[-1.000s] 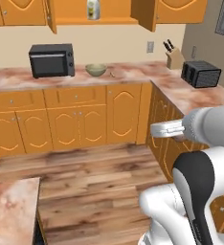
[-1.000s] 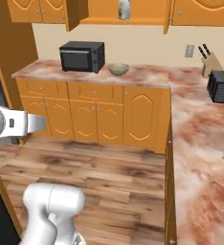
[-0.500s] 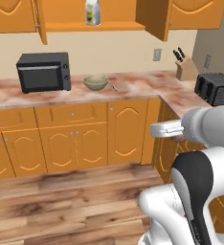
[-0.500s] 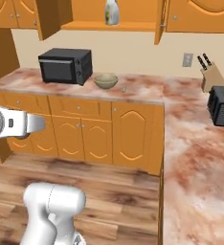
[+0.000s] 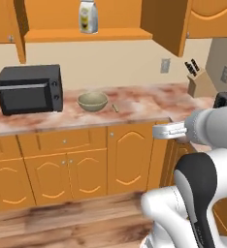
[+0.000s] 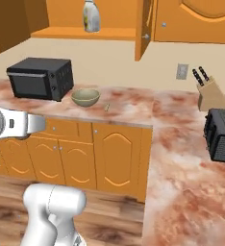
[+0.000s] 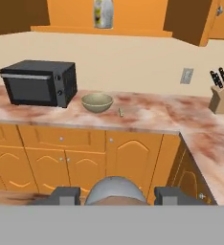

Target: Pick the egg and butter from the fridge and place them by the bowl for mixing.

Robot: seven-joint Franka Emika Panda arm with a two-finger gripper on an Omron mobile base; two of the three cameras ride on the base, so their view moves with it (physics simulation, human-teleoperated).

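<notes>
Hand view, with both base views for context. We see the gripper [image 7: 116, 196] pointing level at the counter [image 7: 147, 118]. Its two dark finger tips stand partway apart, and a rounded pale body sits between them. We take this body to be the egg [image 7: 115, 189], clamped at its widest girth. That explains why the jaws are neither wide nor fully closed.

The bowl [image 7: 97, 102] rests upright on the counter just beside the microwave [image 7: 37, 89]. A tiny yellow-tan block lies on the marble just beside the bowl, on the side away from the microwave. We read it as the butter [image 7: 120, 112]; it is apart from the rim and appears set down already.

In the left base view the arm holds its hand out at about counter-edge height, well short of the bowl [image 5: 92, 101]. The hand is level, presumably so the round load cannot slip during travel.

We judge that one item of the task is delivered and the other is in transit. The free marble between the butter [image 6: 106, 106] and the knife block [image 6: 211, 96] offers room for release. An egg set down there may roll, so a low, gentle placement close to the bowl [image 6: 85, 97] seems advisable.
</notes>
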